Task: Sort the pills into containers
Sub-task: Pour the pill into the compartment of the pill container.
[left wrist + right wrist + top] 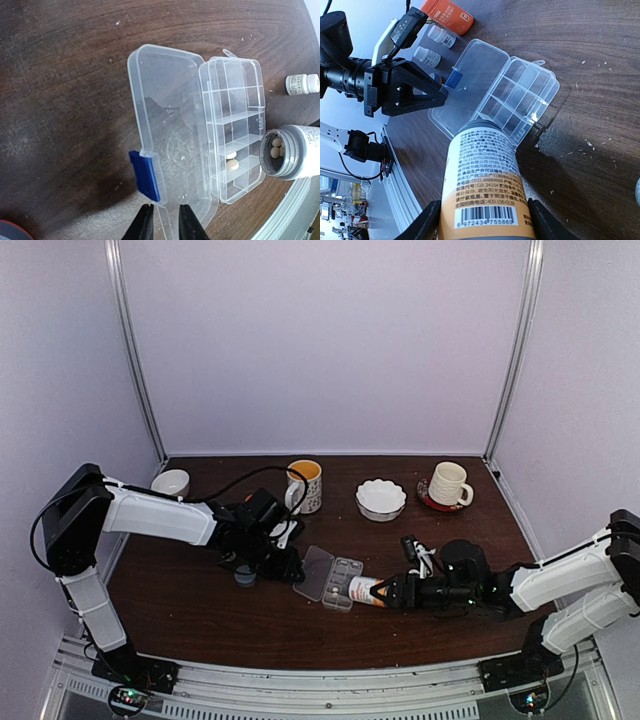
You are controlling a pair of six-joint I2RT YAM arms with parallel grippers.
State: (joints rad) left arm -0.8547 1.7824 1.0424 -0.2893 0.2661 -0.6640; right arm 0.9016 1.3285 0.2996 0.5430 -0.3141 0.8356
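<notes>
L gripper [165, 214]: jaws nearly together astride the near rim of the lid [165, 110]; can't tell if they're biting. R gripper [485, 222] pinches the bottle [485, 175]. Its open mouth, pills [276, 149] inside, is just beside the long side of the organizer box [232, 85]. Box's long axis runs away from L jaws. A few pills sit in compartments nearest the mouth. R arm's nearer; I reckon the pour needs the mouth over that row.
</notes>
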